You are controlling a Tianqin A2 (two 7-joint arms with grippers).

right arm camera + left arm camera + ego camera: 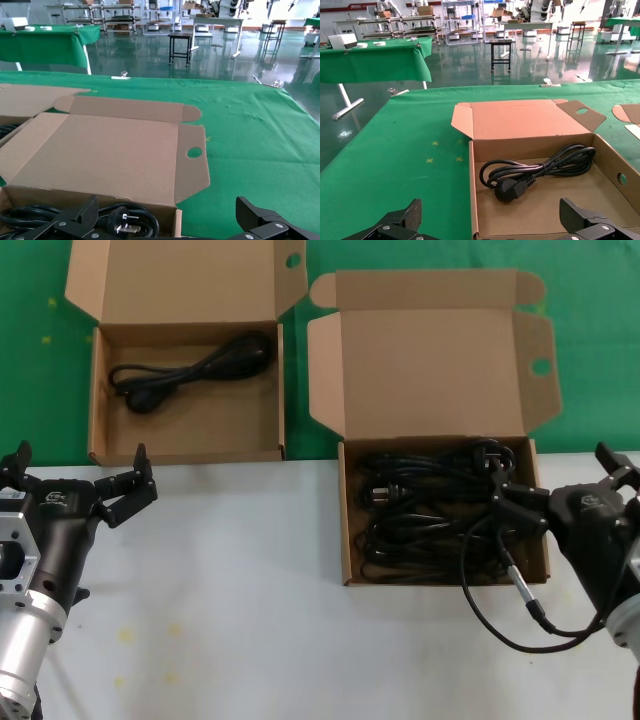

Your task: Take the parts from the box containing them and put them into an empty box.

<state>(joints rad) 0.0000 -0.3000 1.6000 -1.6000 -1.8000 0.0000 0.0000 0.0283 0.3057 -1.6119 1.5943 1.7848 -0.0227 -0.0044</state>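
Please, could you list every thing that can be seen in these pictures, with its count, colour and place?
Rounded-wing-lidded cardboard mailer box: one, brown, lid open, on the white surface, robot's right side.
Black coiled power cords: several, tangled so the exact count is unclear, black, inside the rounded-wing box.
Plain-lidded cardboard mailer box: one, brown, lid open, on the green cloth, robot's left side.
Single black power cord: one, black, lying in the plain-lidded box.
Green tablecloth: one, green, far part of the table.
White tabletop: one, white, near part.
Left gripper: one, black, fingers open, over the white tabletop before the plain-lidded box.
Right gripper: one, black, fingers open, at the full box's right edge.
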